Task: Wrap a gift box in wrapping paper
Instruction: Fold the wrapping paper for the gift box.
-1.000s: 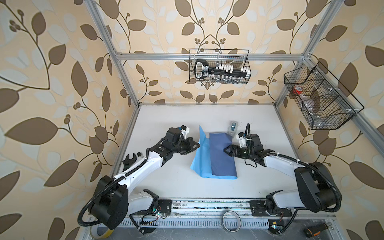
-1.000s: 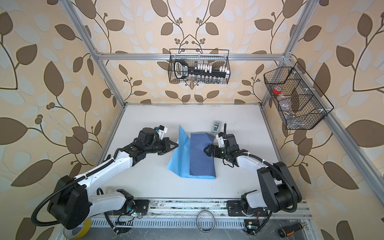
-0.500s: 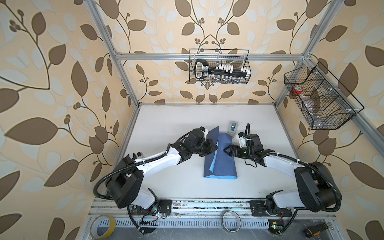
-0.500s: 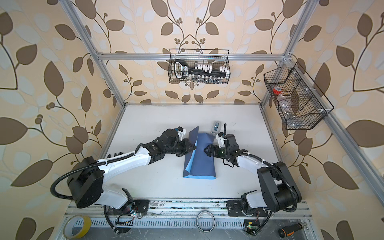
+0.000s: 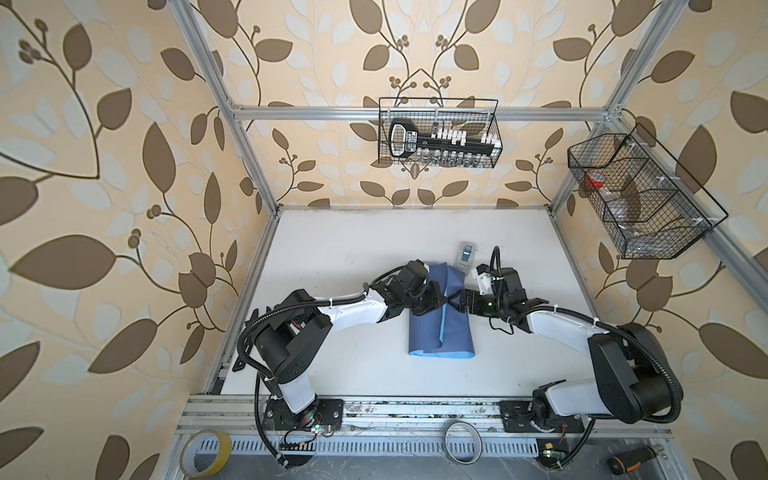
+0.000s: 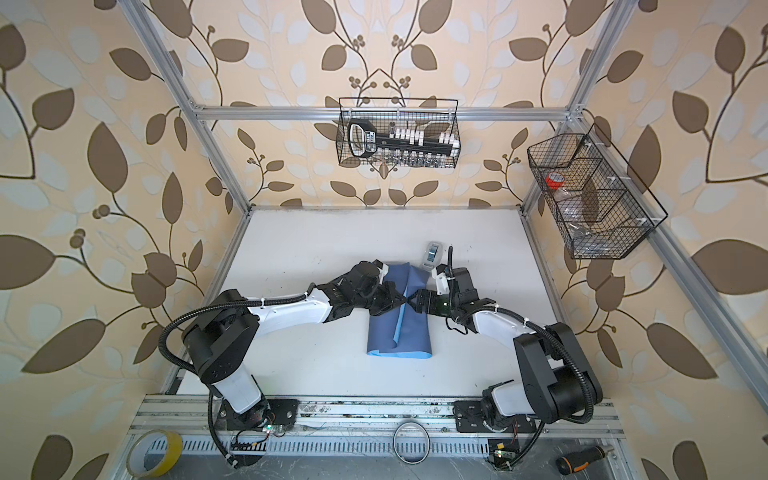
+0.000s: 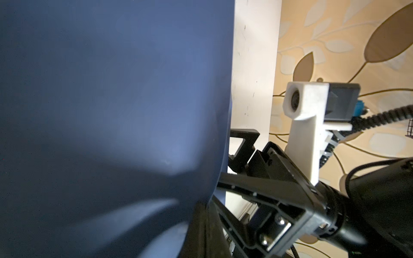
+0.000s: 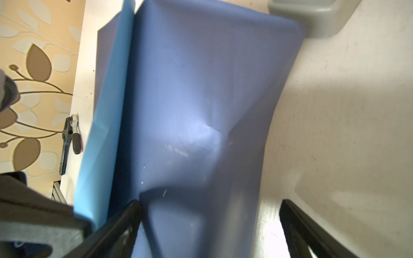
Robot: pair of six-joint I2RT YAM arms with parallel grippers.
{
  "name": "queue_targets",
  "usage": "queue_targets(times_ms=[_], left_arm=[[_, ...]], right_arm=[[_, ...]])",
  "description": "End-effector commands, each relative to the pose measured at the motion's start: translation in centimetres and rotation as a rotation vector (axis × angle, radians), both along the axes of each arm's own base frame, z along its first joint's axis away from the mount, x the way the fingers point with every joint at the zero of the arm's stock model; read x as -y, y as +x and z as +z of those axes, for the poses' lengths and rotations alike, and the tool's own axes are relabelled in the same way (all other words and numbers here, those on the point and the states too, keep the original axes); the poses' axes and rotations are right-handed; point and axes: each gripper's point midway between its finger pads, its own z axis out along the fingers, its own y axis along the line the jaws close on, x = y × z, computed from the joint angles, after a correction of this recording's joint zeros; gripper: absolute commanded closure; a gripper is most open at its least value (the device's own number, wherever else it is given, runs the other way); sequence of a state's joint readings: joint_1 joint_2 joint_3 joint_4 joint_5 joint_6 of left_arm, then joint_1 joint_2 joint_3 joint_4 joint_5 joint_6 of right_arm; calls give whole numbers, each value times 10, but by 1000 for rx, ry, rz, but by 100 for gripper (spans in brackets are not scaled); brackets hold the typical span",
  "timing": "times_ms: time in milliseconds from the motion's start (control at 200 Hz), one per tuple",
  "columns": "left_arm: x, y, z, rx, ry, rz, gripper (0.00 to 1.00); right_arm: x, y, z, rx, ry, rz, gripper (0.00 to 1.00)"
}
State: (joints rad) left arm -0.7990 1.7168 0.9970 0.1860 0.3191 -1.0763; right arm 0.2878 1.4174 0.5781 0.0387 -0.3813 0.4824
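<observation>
The wrapping paper (image 5: 440, 328) (image 6: 409, 332) lies mid-table, folded into a narrow dark-blue bundle with a light-blue strip showing along the seam. The gift box is hidden under it. My left gripper (image 5: 441, 296) (image 6: 400, 300) is shut on the edge of the left flap, held over the top of the bundle. The left wrist view is filled by dark paper (image 7: 111, 107) running into the closed gripper (image 7: 204, 223). My right gripper (image 5: 456, 301) (image 6: 414, 302) (image 8: 209, 202) faces it tip to tip, open, its fingers (image 8: 131, 207) spread across the right flap (image 8: 190, 111).
A grey-white tape dispenser (image 5: 465, 255) (image 8: 301, 13) stands just behind the paper. Pliers (image 8: 69, 138) lie near the table's left edge. Wire baskets (image 5: 438, 135) (image 5: 640, 199) hang on the back and right walls. Tape rolls (image 5: 205, 453) and a screwdriver (image 5: 631, 459) lie in front of the rail.
My left gripper has swept right, carrying the left flap over the middle, so most of the light-blue face is now covered. The right arm has stayed still and open.
</observation>
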Motion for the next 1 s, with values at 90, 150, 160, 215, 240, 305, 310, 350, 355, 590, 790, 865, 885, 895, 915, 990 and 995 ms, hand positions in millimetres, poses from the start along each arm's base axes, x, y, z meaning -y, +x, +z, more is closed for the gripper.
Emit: queue_targets(times_ms=[90, 150, 160, 215, 240, 305, 310, 350, 355, 590, 790, 865, 885, 895, 915, 990, 995], left_arm=[[14, 17, 33, 72, -157, 65, 100], [14, 18, 34, 72, -189, 79, 100], [15, 19, 34, 74, -196, 81, 100], [16, 20, 34, 76, -226, 89, 100], [16, 20, 33, 74, -233, 89, 100], [19, 19, 31, 67, -251, 87, 100], [19, 19, 30, 66, -252, 86, 100], [20, 18, 28, 60, -262, 89, 100], [19, 18, 28, 61, -264, 90, 100], [19, 11, 21, 77, -299, 101, 100], [31, 3, 24, 107, -358, 61, 100], [35, 1, 29, 122, -382, 45, 100], [35, 1, 31, 128, -389, 42, 100], [36, 0, 31, 130, -392, 39, 100], [37, 0, 31, 131, -393, 34, 100], [40, -3, 30, 139, -404, 25, 100], [40, -3, 30, 139, -405, 25, 100]], right_arm=[[23, -38, -54, -205, -114, -25, 3], [22, -39, -55, -210, -97, -28, 3], [23, -39, -55, -210, -93, -30, 3], [22, -39, -55, -212, -85, -30, 3], [22, -40, -55, -215, -81, -28, 3], [22, -40, -56, -220, -76, -29, 3], [22, -40, -56, -220, -76, -30, 3], [22, -40, -55, -219, -73, -31, 3], [22, -40, -56, -219, -74, -30, 3], [23, -39, -56, -222, -74, -34, 3], [23, -40, -58, -226, -77, -33, 3], [23, -41, -58, -228, -78, -36, 3], [23, -40, -58, -227, -78, -35, 4], [24, -40, -58, -227, -78, -36, 4], [23, -40, -58, -228, -78, -35, 4], [23, -40, -58, -226, -77, -33, 3], [23, -39, -57, -225, -77, -33, 3]])
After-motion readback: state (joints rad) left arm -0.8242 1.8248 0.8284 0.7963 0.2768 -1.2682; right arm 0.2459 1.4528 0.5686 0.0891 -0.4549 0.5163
